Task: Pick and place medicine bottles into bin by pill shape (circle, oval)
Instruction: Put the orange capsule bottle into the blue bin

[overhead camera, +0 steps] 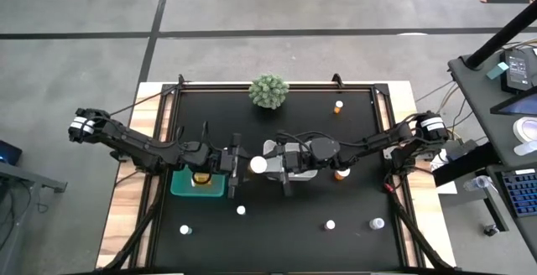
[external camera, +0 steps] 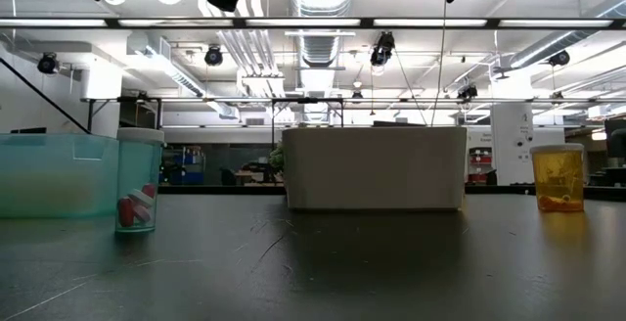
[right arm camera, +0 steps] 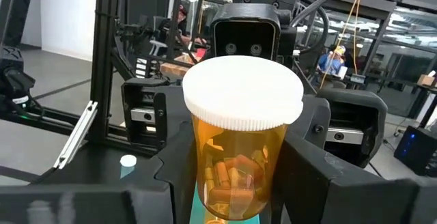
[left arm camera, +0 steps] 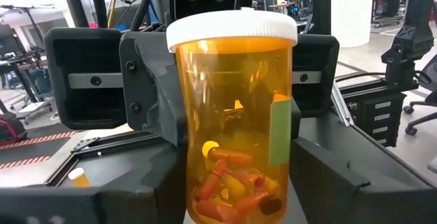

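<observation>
- Front of the table: four small white-capped bottles stand loose. One is at the left (overhead camera: pixel 185 230), one is a bit further in (overhead camera: pixel 241 210), and two are on the right (overhead camera: pixel 331 224) (overhead camera: pixel 377 223). All are well apart from each other.
- In the low view, a clear bottle (external camera: pixel 137 189) w/ red-and-white capsules stands just in front of the teal bin (overhead camera: pixel 180 184). An amber bottle (external camera: pixel 558 177) is off on the other side.
- An amber bottle (overhead camera: pixel 200 177) sits inside the teal bin, under the left arm.
- Mid table: the held amber bottle (overhead camera: pixel 258 164) is upright w/ a white cap and oblong orange capsules in the bottom.
- It's right between the two grippers, which face each other.
- Left gripper (overhead camera: pixel 245 165): fingers narrow, pressed on both sides of that bottle.
- Right gripper (overhead camera: pixel 268 165): same deal from the other side, fingers hugging the bottle. Looks like both have it.
- The white bin (external camera: pixel 374 167) is under the right gripper.
- Another amber bottle (overhead camera: pixel 341 173) stands by the right arm.
- Far edge: a lone bottle (overhead camera: pixel 338 106) stands there, w/ the green spiky ball plant (overhead camera: pixel 268 91) to its left.
</observation>
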Robot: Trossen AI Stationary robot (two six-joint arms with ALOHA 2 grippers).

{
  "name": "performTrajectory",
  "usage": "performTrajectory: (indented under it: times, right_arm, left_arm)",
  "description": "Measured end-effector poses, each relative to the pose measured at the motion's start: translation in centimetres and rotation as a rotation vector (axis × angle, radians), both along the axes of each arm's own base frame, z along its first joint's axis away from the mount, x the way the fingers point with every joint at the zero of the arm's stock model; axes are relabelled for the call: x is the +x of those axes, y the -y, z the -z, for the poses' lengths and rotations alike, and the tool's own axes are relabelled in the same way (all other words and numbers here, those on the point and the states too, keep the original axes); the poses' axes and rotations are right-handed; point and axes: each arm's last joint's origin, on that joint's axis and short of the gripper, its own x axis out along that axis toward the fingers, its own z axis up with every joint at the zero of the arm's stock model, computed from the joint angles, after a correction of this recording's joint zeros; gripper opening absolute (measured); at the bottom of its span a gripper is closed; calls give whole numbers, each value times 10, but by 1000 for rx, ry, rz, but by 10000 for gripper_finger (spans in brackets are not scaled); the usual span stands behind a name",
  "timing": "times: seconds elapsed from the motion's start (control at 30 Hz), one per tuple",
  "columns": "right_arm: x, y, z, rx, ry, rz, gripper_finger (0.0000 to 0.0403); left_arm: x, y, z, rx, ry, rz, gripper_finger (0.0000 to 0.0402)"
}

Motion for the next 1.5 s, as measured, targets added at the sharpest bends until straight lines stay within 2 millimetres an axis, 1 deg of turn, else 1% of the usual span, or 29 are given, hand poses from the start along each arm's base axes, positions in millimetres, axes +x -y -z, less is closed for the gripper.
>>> performTrajectory:
  times: [0.27, 0.4, 0.53, 0.67, 0.77, 0.87, 0.93, 1.17, 1.5]
  right_arm:
    - [0, 2, 1, -1, -19, 5, 157]
    - [-4, 6, -1, 9, -79, 18, 157]
    - [-11, 15, -2, 3, -208, 74, 159]
    - [-18, 24, 7, 22, -397, 124, 159]
    - [-21, 30, 14, 60, -507, 150, 159]
    - [-21, 33, 23, 93, -560, 166, 159]
    - [-20, 34, 25, 97, -572, 172, 160]
    - [-19, 34, 24, 101, -550, 167, 160]
    - [-19, 34, 23, 102, -544, 167, 160]
  left_arm:
    - [-3, -1, 0, 5, -33, 0, 268]
    - [-10, -2, -2, 14, -66, -5, 282]
    - [-19, -6, -3, 35, -135, -42, 283]
    - [-28, -10, -10, 39, -138, -102, 283]
    - [-28, -11, -10, 49, -129, -111, 283]
    - [-23, -11, -9, 56, -110, -115, 283]
    - [-16, -11, -4, 58, -108, -118, 283]
    - [3, -12, 12, 85, -105, -137, 283]
    - [19, -28, 27, 66, -111, -204, 283]
